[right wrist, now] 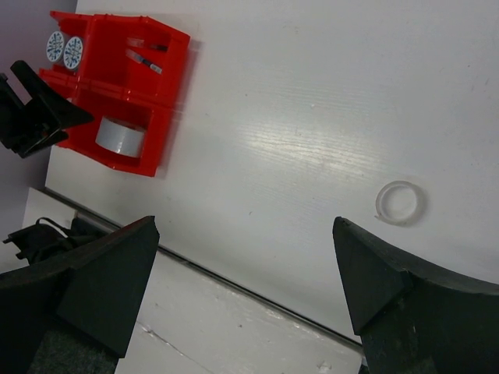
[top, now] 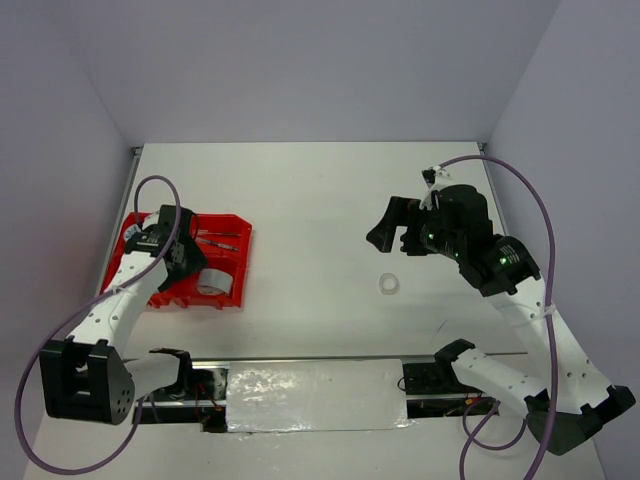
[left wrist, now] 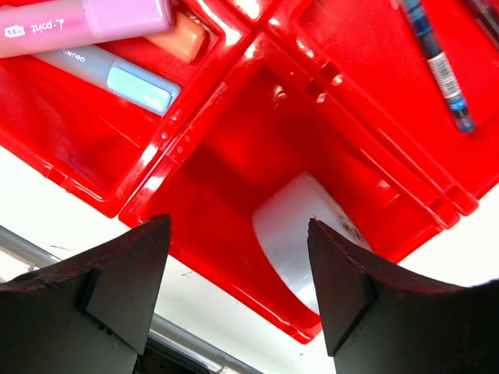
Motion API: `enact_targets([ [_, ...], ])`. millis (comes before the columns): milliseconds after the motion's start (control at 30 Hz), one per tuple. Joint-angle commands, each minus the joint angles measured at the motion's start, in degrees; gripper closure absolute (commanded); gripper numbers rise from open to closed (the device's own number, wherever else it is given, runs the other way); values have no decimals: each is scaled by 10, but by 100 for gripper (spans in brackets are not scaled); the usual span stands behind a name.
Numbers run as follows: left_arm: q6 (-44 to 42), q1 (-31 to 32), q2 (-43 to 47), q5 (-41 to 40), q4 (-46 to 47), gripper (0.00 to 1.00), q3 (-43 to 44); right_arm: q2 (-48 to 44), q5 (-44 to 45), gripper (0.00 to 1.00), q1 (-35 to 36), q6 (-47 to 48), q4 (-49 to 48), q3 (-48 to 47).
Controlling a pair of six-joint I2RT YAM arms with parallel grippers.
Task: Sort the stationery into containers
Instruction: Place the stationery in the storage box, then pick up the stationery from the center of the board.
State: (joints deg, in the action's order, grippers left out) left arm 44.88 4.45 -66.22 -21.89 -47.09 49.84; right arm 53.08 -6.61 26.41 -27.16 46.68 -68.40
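The red tray (top: 244,255) lies at the table's left. My left gripper (top: 176,256) hovers over it, open, nothing between its fingers. In the left wrist view, left gripper (left wrist: 238,226) is just above the tray's (left wrist: 234,132) near compartment, where the grey tape ring (left wrist: 292,234) lies. The lilac (left wrist: 86,23), orange (left wrist: 185,39) and light-blue (left wrist: 109,76) sticks share one compartment; a teal pen (left wrist: 440,66) lies in another. Two round tubs (right wrist: 64,48) sit in a far compartment. The clear tape ring (top: 389,284) (right wrist: 399,202) lies on the table. My right gripper (top: 396,228) (right wrist: 244,224) hangs open above it.
A shiny foil-covered plate (top: 315,394) lies along the near edge between the arm bases. The purple cables (top: 520,190) loop over both arms. White walls close the table at the back and sides.
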Motion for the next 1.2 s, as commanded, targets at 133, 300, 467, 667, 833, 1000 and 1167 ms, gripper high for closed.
enact_targets([
  [133,-33,32,-5,5,-11,16,86,10,-10,0,-2,3,-40,3],
  [300,-72,134,0,52,39,10,155,25,48,0,-3,1,-31,19],
  [467,-110,293,-103,172,115,5,220,16,188,0,-21,-76,25,28],
  [667,-146,446,-330,169,121,4,378,-54,323,0,-42,-151,98,-7],
  [833,-105,503,-538,163,77,9,574,-118,361,0,-45,-157,132,-19],
  [1000,-76,518,-634,165,89,26,656,-160,332,0,-47,-127,140,-2],
  [1167,-91,535,-673,157,64,32,676,-192,324,0,-47,-109,149,12],
])
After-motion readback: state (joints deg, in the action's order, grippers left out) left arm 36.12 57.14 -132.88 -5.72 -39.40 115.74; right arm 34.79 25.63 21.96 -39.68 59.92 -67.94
